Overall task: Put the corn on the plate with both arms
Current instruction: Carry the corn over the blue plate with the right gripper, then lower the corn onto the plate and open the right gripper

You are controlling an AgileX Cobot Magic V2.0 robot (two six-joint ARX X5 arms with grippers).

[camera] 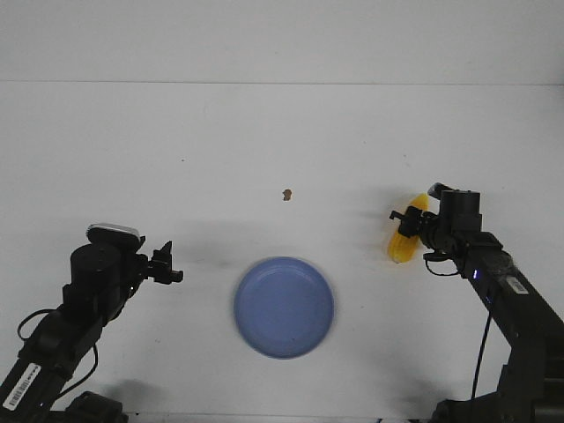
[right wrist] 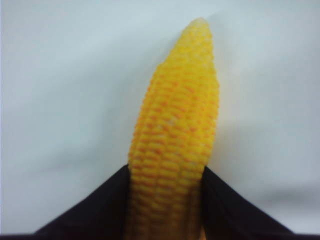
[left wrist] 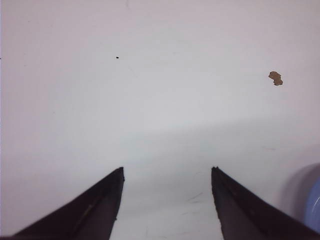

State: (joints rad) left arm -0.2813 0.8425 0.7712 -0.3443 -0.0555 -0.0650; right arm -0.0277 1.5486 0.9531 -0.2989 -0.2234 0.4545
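Observation:
The yellow corn point(camera: 404, 236) is at the right of the table, held between the fingers of my right gripper point(camera: 408, 231). In the right wrist view the corn point(right wrist: 177, 135) fills the gap between the two black fingers, which press on both its sides, its tip pointing away. The periwinkle-blue plate point(camera: 284, 307) lies at the front middle of the table, left of the corn and apart from it. My left gripper point(camera: 167, 266) is open and empty, left of the plate. In the left wrist view its fingers point(left wrist: 102, 207) stand wide apart over bare table, with the plate's rim point(left wrist: 314, 207) at the frame's edge.
A tiny brown speck point(camera: 287, 195) lies on the white table beyond the plate; it also shows in the left wrist view point(left wrist: 275, 78). The table's far edge meets a pale wall point(camera: 282, 40).

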